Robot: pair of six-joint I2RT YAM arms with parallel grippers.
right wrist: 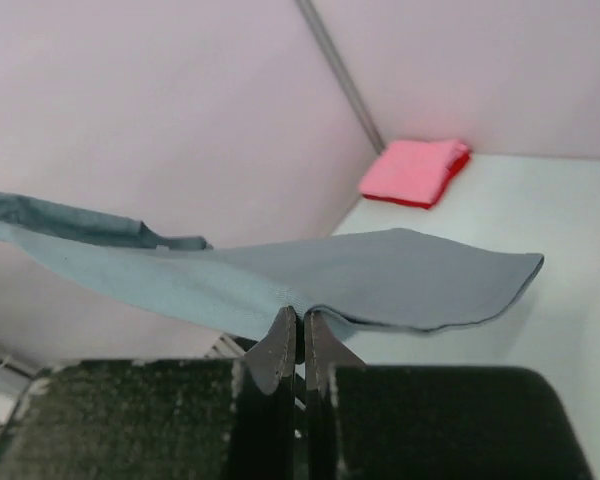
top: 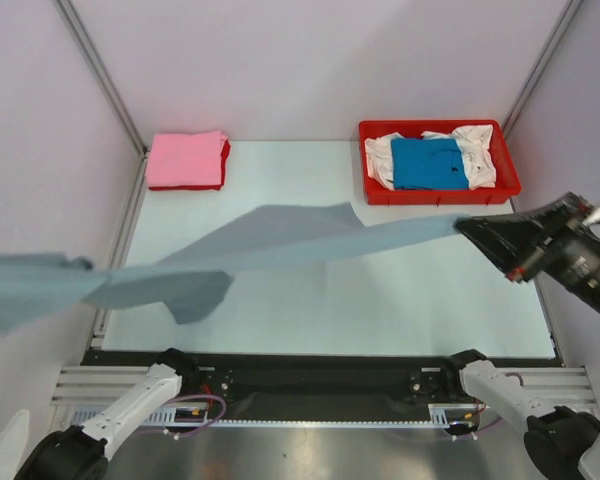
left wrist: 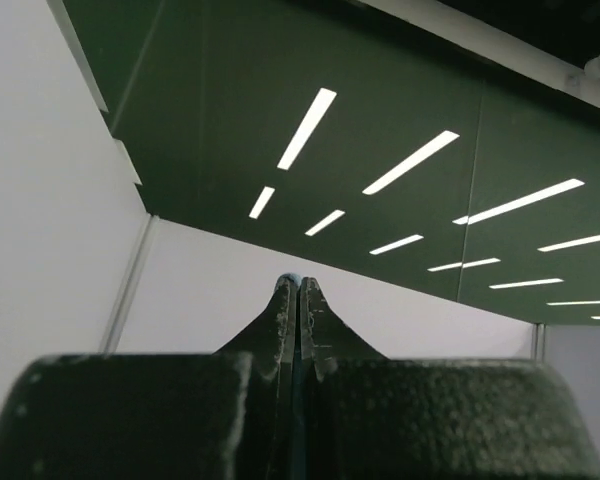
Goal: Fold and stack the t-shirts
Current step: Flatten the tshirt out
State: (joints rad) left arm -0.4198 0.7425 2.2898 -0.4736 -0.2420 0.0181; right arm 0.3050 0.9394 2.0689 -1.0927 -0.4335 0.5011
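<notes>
The grey t-shirt (top: 270, 240) is stretched in the air above the desk (top: 430, 300), from left edge to right edge. Right gripper (top: 467, 230) jaws clenched on one end. Left gripper (left wrist: 298, 292) jaws clenched on the other.

Overhead camera looks down; left wrist faces the ceiling (left wrist: 380, 100); right wrist, set low, shares the pink t-shirt (top: 185, 158) (right wrist: 412, 170) at two o'clock.

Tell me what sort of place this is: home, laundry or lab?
Probably a lab robot cell, not a home: plain pale wall panels in grey metal framing enclose the pale tabletop, an aluminium mounting rail runs along its near edge, and long ceiling strip lights show overhead.
</notes>
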